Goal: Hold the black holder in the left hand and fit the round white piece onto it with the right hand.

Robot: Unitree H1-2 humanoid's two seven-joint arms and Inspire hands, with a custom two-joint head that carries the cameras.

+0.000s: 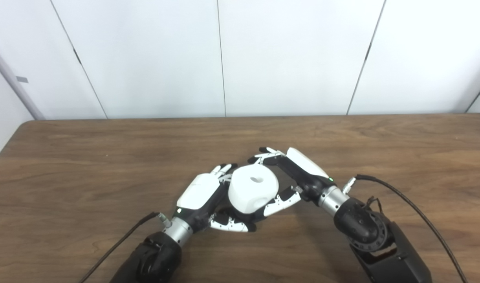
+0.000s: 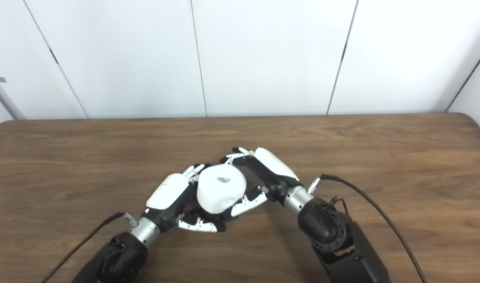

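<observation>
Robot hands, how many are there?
2. The left hand and the right hand meet at mid-table, both wrapped around the round white piece.

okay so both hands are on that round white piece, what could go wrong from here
The black holder is almost wholly hidden under the round white plastic piece, so misalignment would be hard to spot. The right robot hand grips the piece only at its edges, so it could slip. The left robot hand crowds it; fingers might get pinched.
</observation>
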